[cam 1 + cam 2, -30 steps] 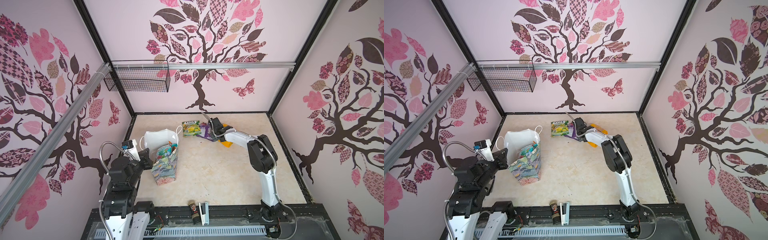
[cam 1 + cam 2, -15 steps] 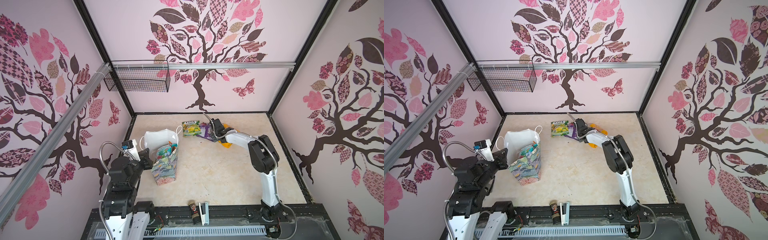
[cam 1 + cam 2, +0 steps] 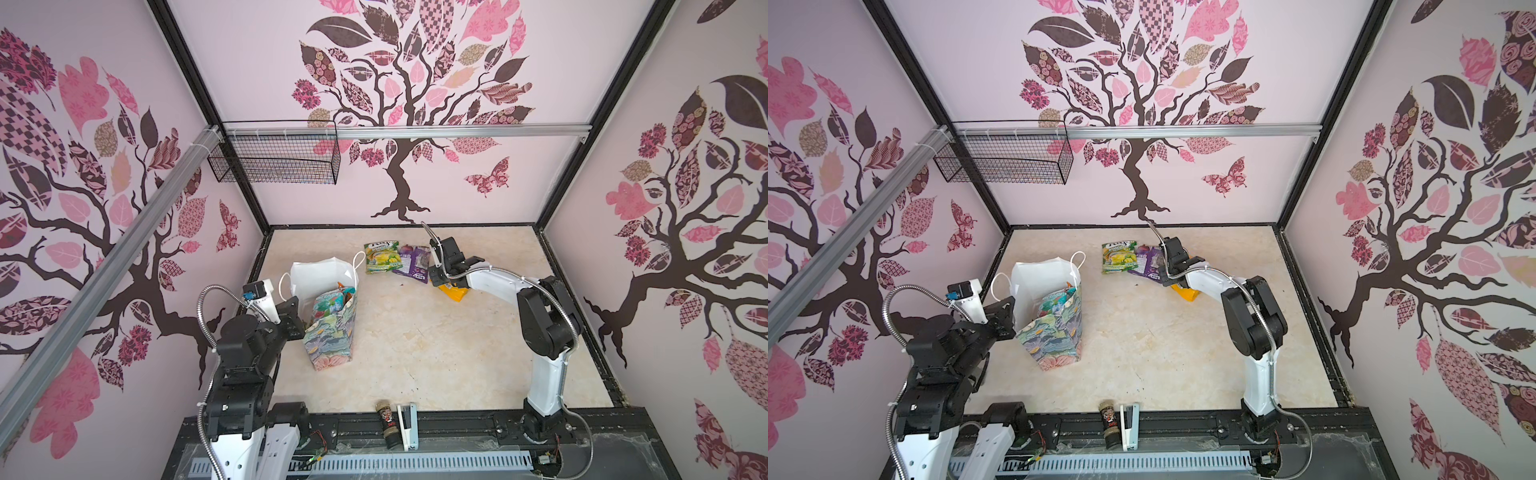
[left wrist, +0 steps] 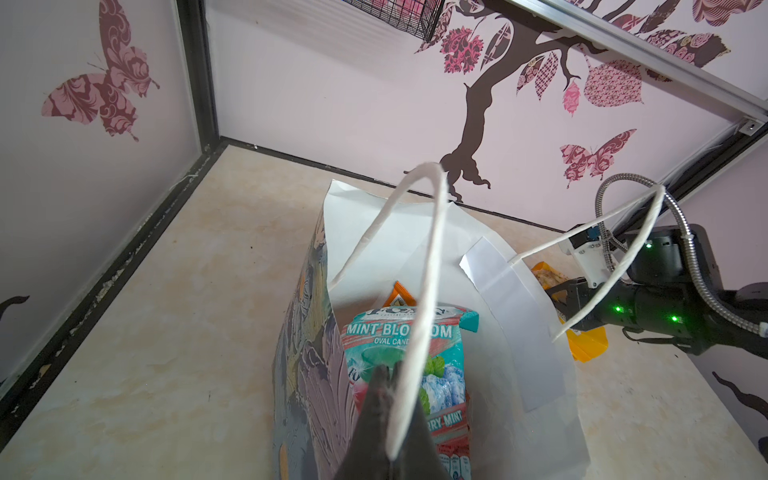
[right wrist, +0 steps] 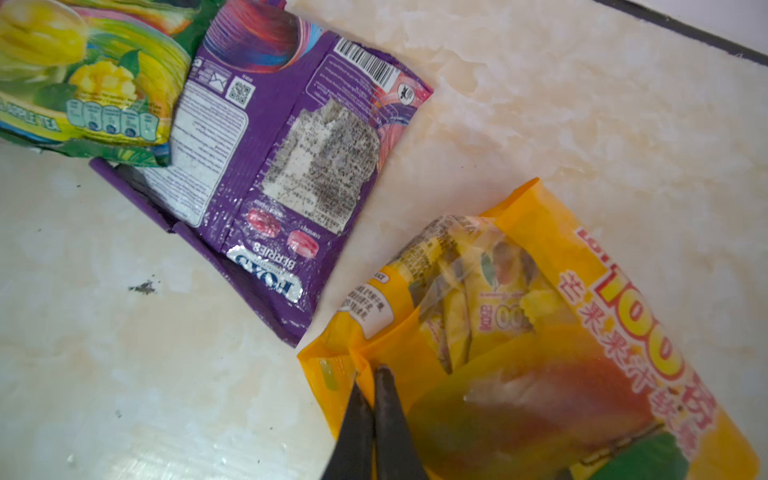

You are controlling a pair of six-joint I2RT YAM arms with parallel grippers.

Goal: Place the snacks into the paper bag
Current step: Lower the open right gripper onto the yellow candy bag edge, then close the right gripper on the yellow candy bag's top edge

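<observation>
Pinching only the yellow packet's (image 5: 519, 332) glossy corner, the right hand (image 5: 372, 374) may drop it mid-carry; the left hand (image 4: 384, 374) pinches the paper bag's (image 4: 374, 232) white handle.

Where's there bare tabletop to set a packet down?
Bare: the wide stretch between the paper bag and the right arm, down to the spice jar and stapler. Crowded: the back, where green-yellow packet, purple packet and yellow packet cluster.

From my station I read "MINT BLO…OM", "OVAL CAND…" and, lower down, "…RRY MINT" on the teal packet (image 4: 409, 357) inside the paper bag (image 4: 374, 249). The purple packet (image 5: 286, 137) says "FOX'S BERRIES". The yellow-orange packet (image 5: 552, 332) shows "100" beside Chinese characters.
</observation>
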